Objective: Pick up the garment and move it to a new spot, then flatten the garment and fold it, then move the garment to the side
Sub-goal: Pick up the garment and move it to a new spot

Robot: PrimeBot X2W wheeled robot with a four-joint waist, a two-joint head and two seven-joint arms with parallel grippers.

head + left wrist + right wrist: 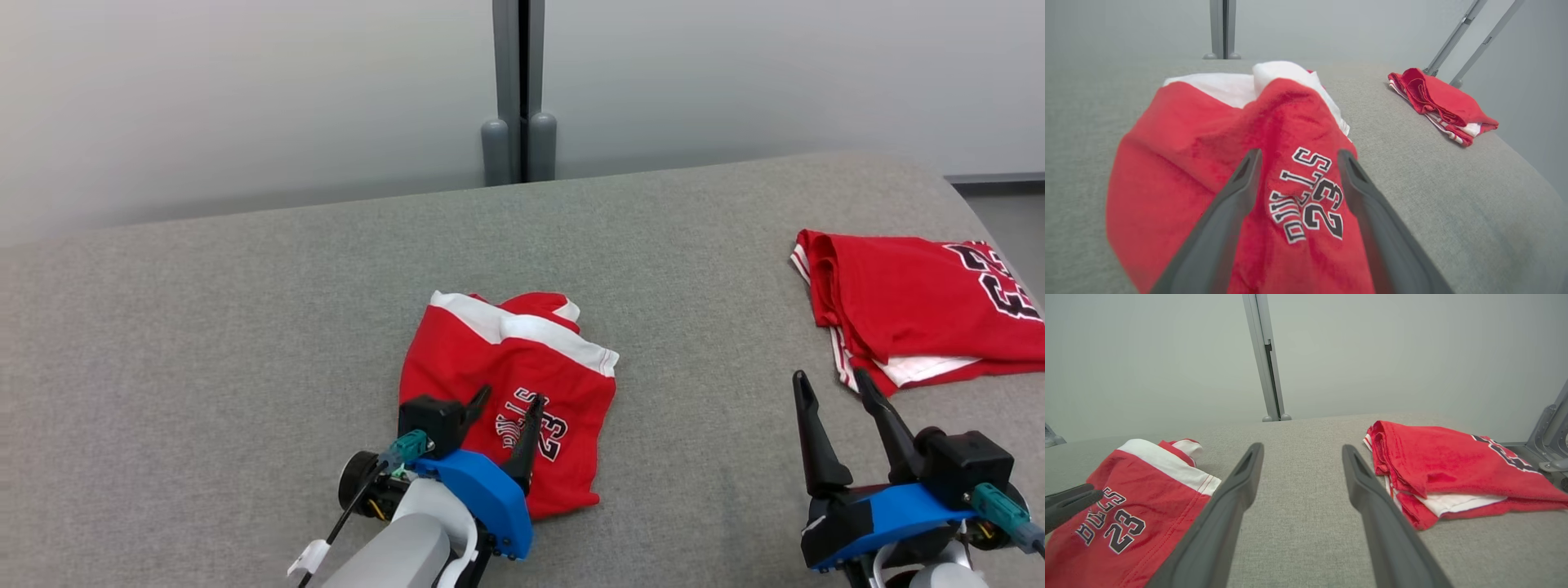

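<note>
The garment [506, 359] is a pair of red shorts with a white waistband and a "BULLS 23" print, lying loosely folded in the middle of the grey surface [245, 327]. My left gripper [510, 398] is open at its near edge, with the print between its spread fingers. In the left wrist view the garment [1188, 143] lies under the open left gripper [1299, 154], and no cloth is pinched. My right gripper [830, 377] stands open at the lower right over bare surface. The right wrist view has the right gripper [1302, 447] open, the garment [1155, 490] to its left.
A second red garment [914, 302], folded, with black numbers, lies at the far right near the surface's edge; it also appears in the wrist views [1453, 469] [1437, 102]. A grey post [518, 90] stands behind the surface against a pale wall.
</note>
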